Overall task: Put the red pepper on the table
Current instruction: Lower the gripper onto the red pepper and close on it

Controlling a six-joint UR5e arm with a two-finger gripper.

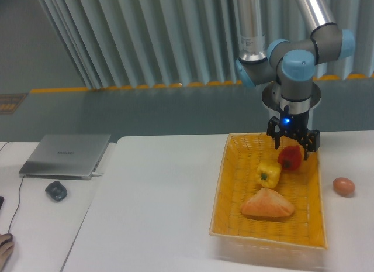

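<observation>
The red pepper (290, 158) lies in the far right part of the yellow wicker basket (228, 190), which stands on the white table (152, 207). My gripper (293, 145) hangs directly above the pepper with its black fingers spread to either side of the pepper's top. It is open and holds nothing. The lower fingertips show on either side of the pepper in this view; contact cannot be told.
A yellow pepper (268, 174) lies just left of the red one, and a tan wedge of bread (267, 205) sits in front of it. A brown egg (343, 186) rests on the table right of the basket. A laptop (65, 155) and a mouse (56, 190) are at the left.
</observation>
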